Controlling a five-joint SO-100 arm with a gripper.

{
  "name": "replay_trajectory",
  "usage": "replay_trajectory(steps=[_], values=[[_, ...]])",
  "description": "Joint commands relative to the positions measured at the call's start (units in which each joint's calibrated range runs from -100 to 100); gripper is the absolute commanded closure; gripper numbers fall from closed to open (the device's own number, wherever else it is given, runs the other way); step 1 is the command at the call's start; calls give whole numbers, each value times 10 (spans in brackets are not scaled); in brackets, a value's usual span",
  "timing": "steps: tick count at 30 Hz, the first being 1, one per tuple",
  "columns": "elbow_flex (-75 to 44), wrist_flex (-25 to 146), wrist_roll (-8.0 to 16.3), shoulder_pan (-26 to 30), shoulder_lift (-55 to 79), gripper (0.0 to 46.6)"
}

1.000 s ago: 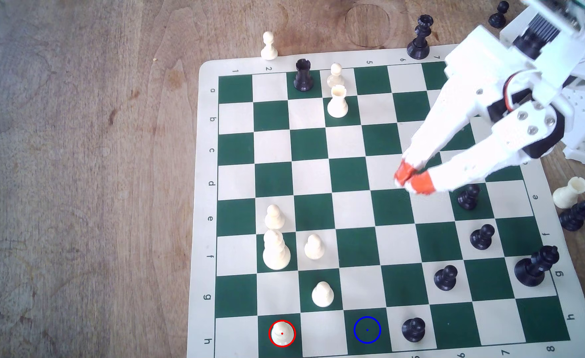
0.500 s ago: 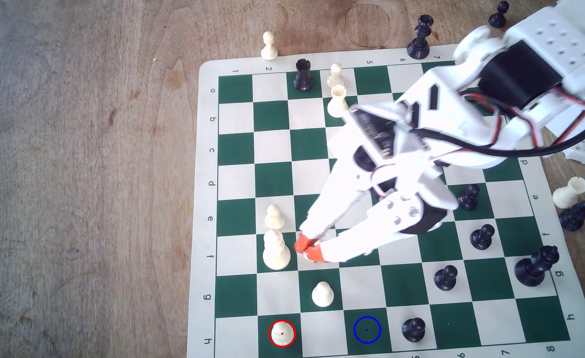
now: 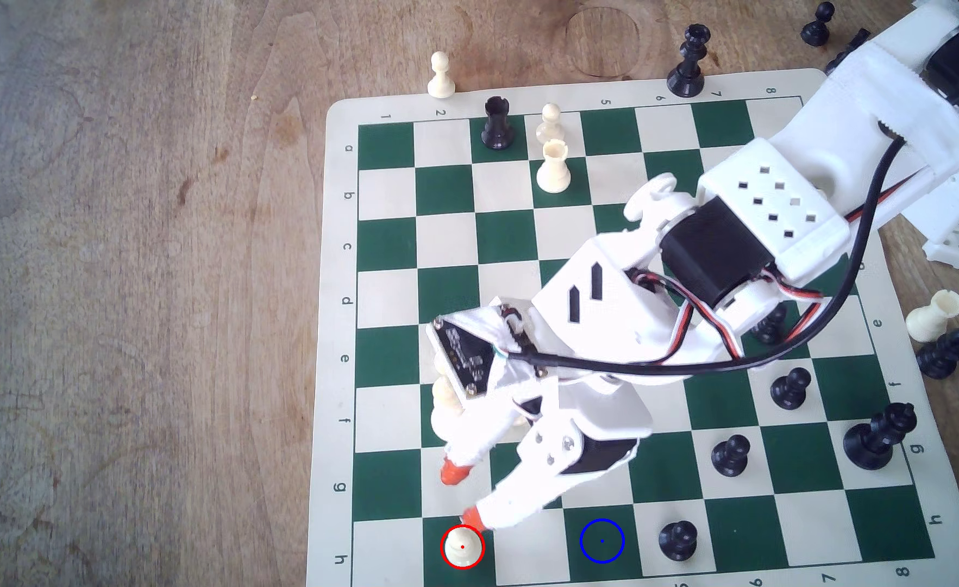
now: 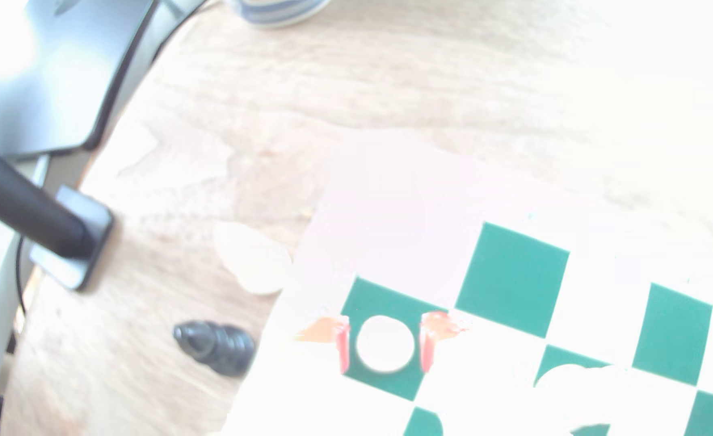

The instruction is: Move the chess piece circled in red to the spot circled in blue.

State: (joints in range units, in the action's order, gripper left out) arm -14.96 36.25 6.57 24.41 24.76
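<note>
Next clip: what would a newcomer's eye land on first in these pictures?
The white arm stretched across the green chessboard, its orange-tipped gripper open just above the red-ringed cream pawn in the bottom row. The wrist view shows that pawn between the fingertips. The blue-ringed square waits to the exterior view's right.

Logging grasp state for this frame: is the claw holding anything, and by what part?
Nothing held. The claw is open, its orange tips either side of the red-circled pawn, not closed on it.
</note>
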Motion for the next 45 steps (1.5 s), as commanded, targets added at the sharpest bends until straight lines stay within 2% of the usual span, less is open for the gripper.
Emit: replay_trajectory(steps=[1,7,16,31,45], values=[[-72,-14,3,7,-1,348],[-103,-14,3,18,43,356],[-139,-24,0,19,89,321],[-177,6,-2,14,57,329],[-175,1,-5,-10,116,327]])
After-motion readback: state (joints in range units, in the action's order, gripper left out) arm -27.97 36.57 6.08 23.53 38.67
